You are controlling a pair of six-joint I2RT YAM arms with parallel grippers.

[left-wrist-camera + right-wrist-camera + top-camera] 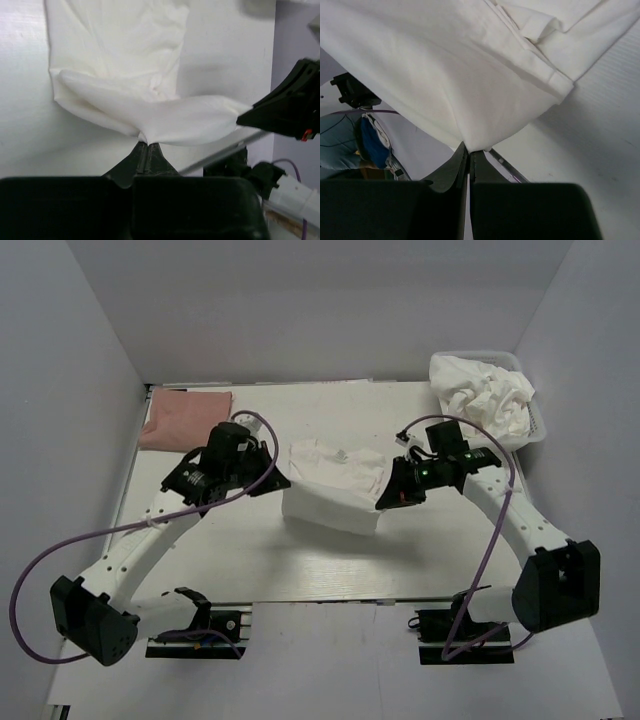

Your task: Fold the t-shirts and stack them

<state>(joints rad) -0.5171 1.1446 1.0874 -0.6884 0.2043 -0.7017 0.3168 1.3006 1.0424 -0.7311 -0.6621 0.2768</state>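
A white t-shirt (335, 485) hangs partly lifted above the table's middle, stretched between both grippers. My left gripper (283, 483) is shut on its left corner; the wrist view shows the cloth (150, 95) pinched at the fingertips (148, 146). My right gripper (383, 502) is shut on its right corner; the wrist view shows cloth (460, 75) bunched into the closed tips (469, 150). A folded pink t-shirt (183, 418) lies flat at the far left.
A white basket (538, 428) at the far right holds a heap of crumpled white shirts (482, 392). White walls enclose the table on the left, right and back. The right gripper's black finger shows in the left wrist view (285, 107).
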